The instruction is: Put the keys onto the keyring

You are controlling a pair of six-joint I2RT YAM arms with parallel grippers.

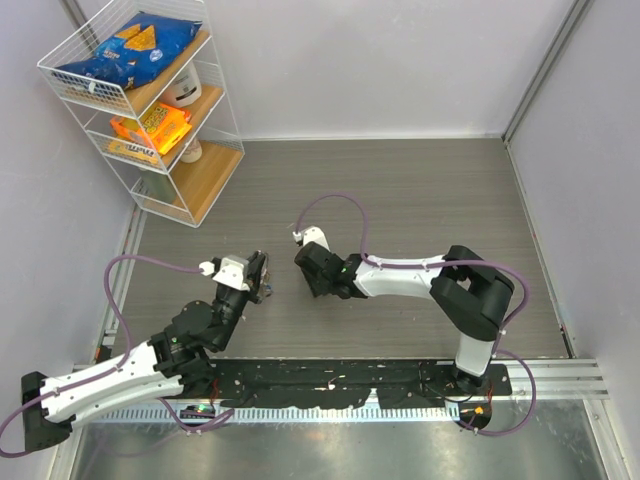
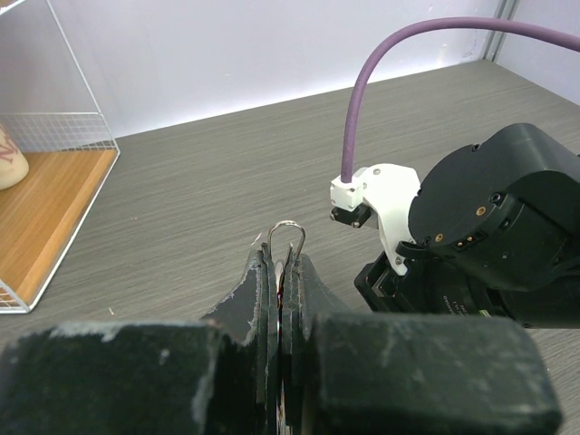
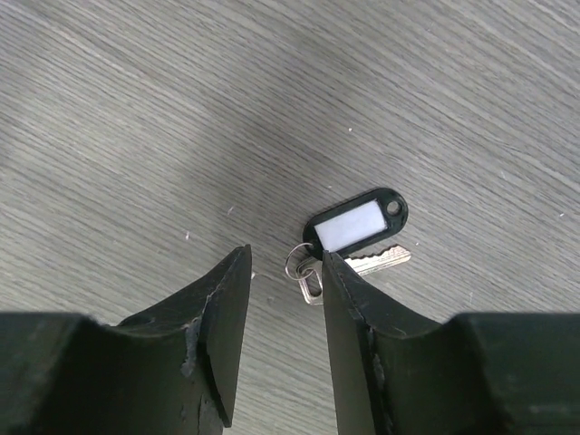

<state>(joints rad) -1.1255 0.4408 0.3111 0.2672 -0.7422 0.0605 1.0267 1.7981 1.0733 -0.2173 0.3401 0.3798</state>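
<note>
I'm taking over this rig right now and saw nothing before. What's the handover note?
The left claw is shut on the keyring, whose loop pokes out past the fingertips.
The right claw is open and low over the table, its jaws either side of the small ring of a key that carries a black tag. It grips nothing.
Done: keyring held.
Left: grasp the key and thread it on the keyring. No other keys are in view on the table.
</note>
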